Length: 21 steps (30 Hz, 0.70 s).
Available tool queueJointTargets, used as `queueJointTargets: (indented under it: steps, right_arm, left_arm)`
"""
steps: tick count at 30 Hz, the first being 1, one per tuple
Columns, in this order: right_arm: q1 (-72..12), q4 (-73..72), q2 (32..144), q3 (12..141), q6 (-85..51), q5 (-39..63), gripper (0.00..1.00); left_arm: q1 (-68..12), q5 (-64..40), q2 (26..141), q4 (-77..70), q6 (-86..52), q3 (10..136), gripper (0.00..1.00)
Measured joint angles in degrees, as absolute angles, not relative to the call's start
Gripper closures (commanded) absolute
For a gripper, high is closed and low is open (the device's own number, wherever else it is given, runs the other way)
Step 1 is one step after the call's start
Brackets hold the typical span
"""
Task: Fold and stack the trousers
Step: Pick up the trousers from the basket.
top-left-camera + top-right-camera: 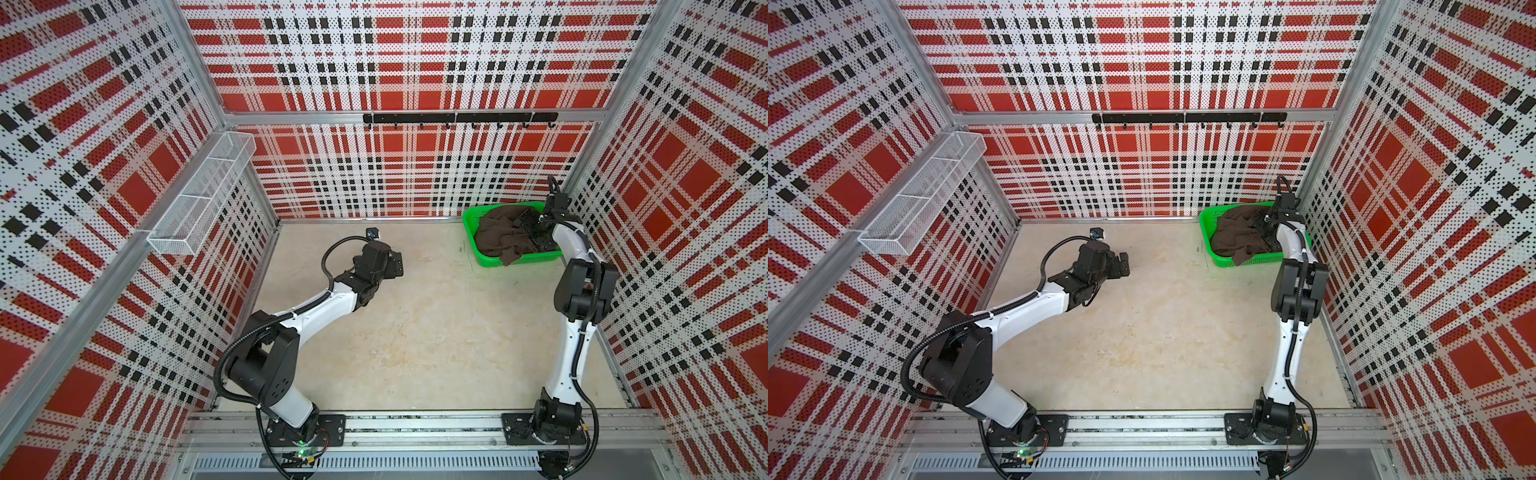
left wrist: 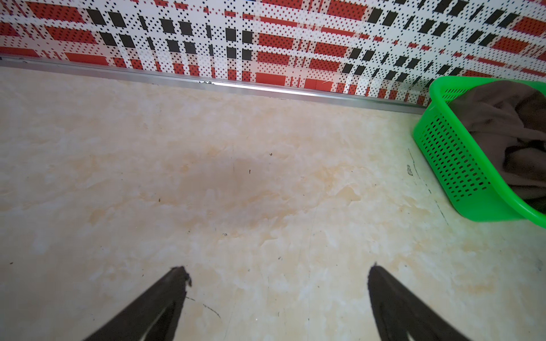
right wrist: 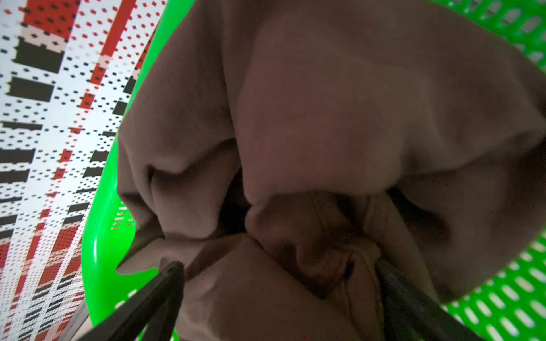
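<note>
Brown trousers (image 1: 496, 235) heaped in basket (image 1: 540, 258) at 1 o'clock — my right gripper (image 3: 279, 264) straddles a fold, jaws wide, nothing pinched; left gripper (image 2: 277, 271), wide and empty, well apart toward 9 o'clock.

Pale marbled tabletop (image 1: 415, 332) — one green basket (image 1: 536, 259) sits at its far right corner.

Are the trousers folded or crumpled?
Crumpled: the trousers lie bunched in the basket, one end draped over its rim. The open right gripper is at the heap.
</note>
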State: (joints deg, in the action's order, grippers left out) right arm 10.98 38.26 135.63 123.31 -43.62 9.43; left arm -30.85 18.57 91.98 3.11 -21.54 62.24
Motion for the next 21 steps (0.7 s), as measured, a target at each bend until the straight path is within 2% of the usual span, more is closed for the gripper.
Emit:
queueJointTargets:
  steps: [4, 9, 11, 13, 15, 17, 21]
  right_arm:
    - [10.4, 39.7, 140.3, 128.9, -44.6, 9.2, 0.03]
    - [10.0, 39.9, 141.5, 129.0, -45.9, 8.9, 0.21]
    - [9.9, 39.5, 141.5, 129.0, -46.2, 8.8, 0.38]
    - [9.9, 38.8, 141.5, 128.7, -46.5, 9.1, 0.61]
    - [9.7, 37.9, 141.4, 128.4, -46.7, 9.7, 0.75]
    - [9.3, 37.3, 141.2, 128.4, -46.8, 10.3, 0.85]
    - [7.9, 36.2, 139.4, 128.8, -46.8, 11.9, 0.94]
  left_arm:
    - [-30.9, 18.7, 92.3, 3.3, -20.9, 62.4, 0.02]
    - [-30.9, 18.7, 92.3, 3.6, -20.4, 62.4, 0.02]
    - [-30.9, 18.7, 92.3, 3.5, -20.2, 62.4, 0.02]
    - [-30.9, 18.6, 92.3, 3.6, -20.0, 62.4, 0.02]
    - [-30.9, 18.4, 92.2, 3.6, -19.9, 62.4, 0.01]
    - [-30.9, 18.2, 92.2, 3.6, -19.9, 62.4, 0.01]
    - [-30.9, 17.8, 91.3, 4.4, -19.4, 62.4, 0.01]
